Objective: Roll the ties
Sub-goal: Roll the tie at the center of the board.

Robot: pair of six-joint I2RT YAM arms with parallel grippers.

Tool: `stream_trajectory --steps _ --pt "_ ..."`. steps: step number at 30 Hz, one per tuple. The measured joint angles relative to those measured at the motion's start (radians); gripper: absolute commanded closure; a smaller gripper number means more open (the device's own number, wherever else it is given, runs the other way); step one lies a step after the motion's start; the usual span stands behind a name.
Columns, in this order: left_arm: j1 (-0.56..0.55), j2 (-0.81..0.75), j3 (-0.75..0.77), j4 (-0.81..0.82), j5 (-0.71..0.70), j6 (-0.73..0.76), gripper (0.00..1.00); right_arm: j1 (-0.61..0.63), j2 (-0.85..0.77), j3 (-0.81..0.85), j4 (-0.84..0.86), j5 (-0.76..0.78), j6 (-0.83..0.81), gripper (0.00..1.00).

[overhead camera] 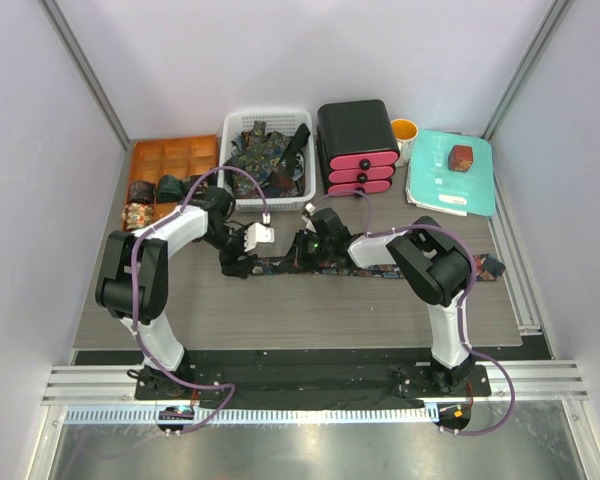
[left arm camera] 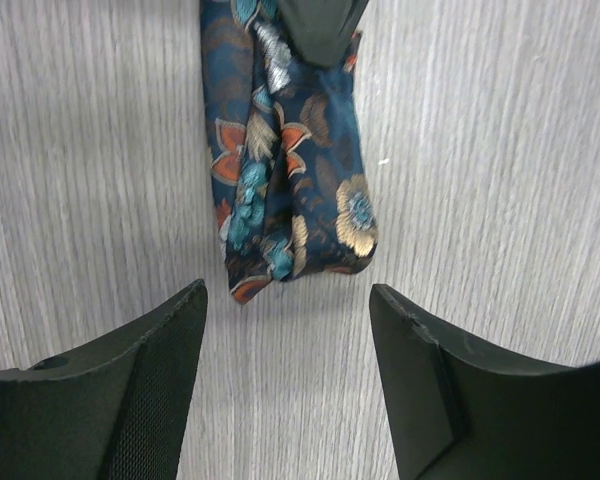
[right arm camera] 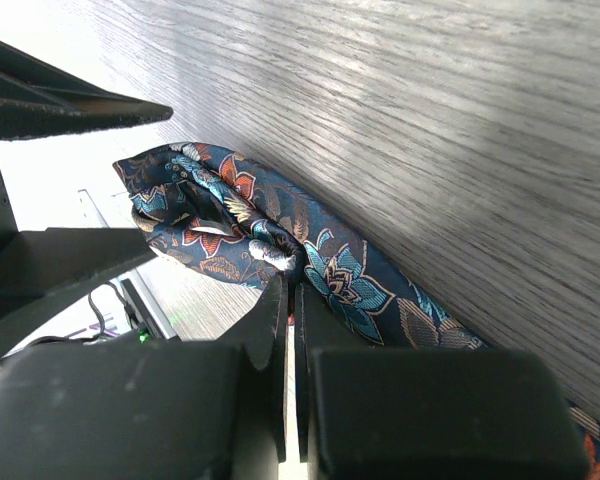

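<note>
Just ahead of your left end effector (left arm camera: 288, 297), between its two widely spread fingers (left arm camera: 110, 400), lies the folded end of the tie (left arm camera: 290, 190), flat on the grey counter (left arm camera: 500, 150). These fingers touch nothing and hold nothing; the fabric ends a little before their tips. On the far side of this folded end, your right end effector (right arm camera: 292, 295) comes down on the same tie. In the right wrist view its two fingers are pressed together with the fabric pinched between them, just beside the place where the tie is doubled into a loose, puffy fold. Behind the right end effector, the rest of the tie runs straight along the counter, passes under the right arm, and its other tip shows beyond that arm in the top view. The two end effectors face each other, with only the folded end between them. Well beyond both of them, at the back of the counter, stands a white basket (overhead camera: 265, 115) filled with loose ties (overhead camera: 265, 155). To the left of it is an orange tray (overhead camera: 175, 158), and some of its compartments hold rolled ties (overhead camera: 140, 192).
</note>
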Motion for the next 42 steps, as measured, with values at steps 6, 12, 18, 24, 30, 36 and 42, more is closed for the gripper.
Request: stream_trajectory --steps 6,12,18,24,30,36,42 --pt "-0.019 0.0 -0.002 0.02 0.022 -0.003 0.29 0.0 0.001 0.007 -0.012 0.0 0.0 0.99" --pt "-0.062 0.0 -0.018 0.043 0.016 -0.003 0.29 0.0 0.002 0.011 -0.018 -0.001 0.0 0.99" --pt "-0.1 0.002 -0.018 0.061 -0.007 -0.006 0.37 0.0 0.002 0.011 -0.018 -0.002 0.001 0.99" --pt "-0.113 0.024 -0.018 0.068 -0.029 -0.008 0.47 0.0 0.002 0.011 -0.014 -0.007 0.004 0.99" --pt "-0.113 0.024 -0.018 0.08 -0.04 -0.018 0.64 0.0 0.001 0.026 -0.018 -0.015 0.008 0.99" --pt "-0.113 0.024 -0.018 0.08 -0.044 -0.023 0.73 0.0 -0.008 0.047 -0.018 -0.025 0.02 0.99" --pt "-0.113 0.024 -0.018 0.08 -0.044 -0.021 0.57 0.0 -0.014 0.054 -0.027 -0.027 0.018 0.99"
